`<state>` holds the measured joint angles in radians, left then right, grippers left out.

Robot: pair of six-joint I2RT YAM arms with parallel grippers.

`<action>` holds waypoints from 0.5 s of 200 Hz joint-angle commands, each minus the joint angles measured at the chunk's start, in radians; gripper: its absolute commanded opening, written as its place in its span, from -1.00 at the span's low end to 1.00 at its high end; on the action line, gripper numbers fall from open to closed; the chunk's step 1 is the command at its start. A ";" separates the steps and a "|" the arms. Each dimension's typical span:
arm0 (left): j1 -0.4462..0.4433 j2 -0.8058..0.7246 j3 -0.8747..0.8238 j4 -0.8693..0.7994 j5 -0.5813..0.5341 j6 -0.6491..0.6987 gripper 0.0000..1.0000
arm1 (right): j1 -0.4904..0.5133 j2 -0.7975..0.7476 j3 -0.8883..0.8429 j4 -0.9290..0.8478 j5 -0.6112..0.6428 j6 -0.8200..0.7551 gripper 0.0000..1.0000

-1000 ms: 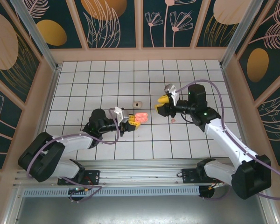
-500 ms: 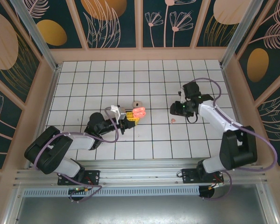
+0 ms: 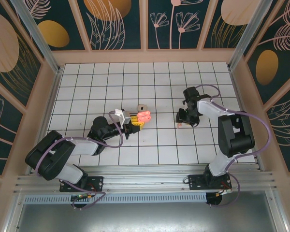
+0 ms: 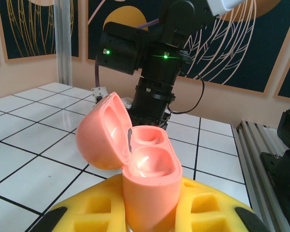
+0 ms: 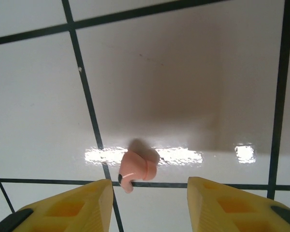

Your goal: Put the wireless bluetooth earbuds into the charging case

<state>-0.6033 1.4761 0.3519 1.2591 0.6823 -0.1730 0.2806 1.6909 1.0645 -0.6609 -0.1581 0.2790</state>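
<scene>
My left gripper (image 3: 137, 121) is shut on the pink charging case (image 3: 144, 116), which I hold upright left of centre. Seen from the left wrist, the case (image 4: 150, 179) stands between my yellow fingers (image 4: 87, 210) with its lid (image 4: 102, 131) swung open to the left and two hollow sockets showing. A pinkish earbud (image 3: 180, 124) lies on the white tiles. My right gripper (image 3: 181, 118) points straight down just above it. In the right wrist view that earbud (image 5: 135, 170) rests on a grid line, close to the open yellow fingers (image 5: 72, 208). A pale beige rounded object lies behind the case.
The floor is white tile with dark grid lines (image 3: 150, 87), walled by pink-framed dark panels on the left, right and back (image 3: 145, 56). Beyond the case, the right arm's black wrist (image 4: 154, 63) rises close by.
The right arm has swung round, bringing its gripper from level near the centre to pointing down over the pinkish earbud. The left gripper has kept the case nearly in place.
</scene>
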 commanded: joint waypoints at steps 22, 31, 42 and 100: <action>-0.007 -0.008 0.002 -0.003 -0.002 0.024 -1.00 | 0.016 0.054 0.044 0.000 -0.018 0.000 -0.11; -0.006 -0.009 0.002 -0.010 -0.001 0.028 -1.00 | 0.024 0.064 0.049 -0.002 -0.013 -0.001 -0.11; -0.007 -0.010 0.002 -0.015 -0.001 0.032 -1.00 | 0.030 0.076 0.051 -0.001 -0.012 -0.004 -0.12; -0.006 -0.018 0.000 -0.035 -0.006 0.041 -1.00 | 0.038 0.125 0.063 -0.009 0.019 -0.015 -0.27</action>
<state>-0.6033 1.4761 0.3519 1.2255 0.6762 -0.1581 0.3107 1.7958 1.0954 -0.6594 -0.1593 0.2684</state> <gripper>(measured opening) 0.174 0.374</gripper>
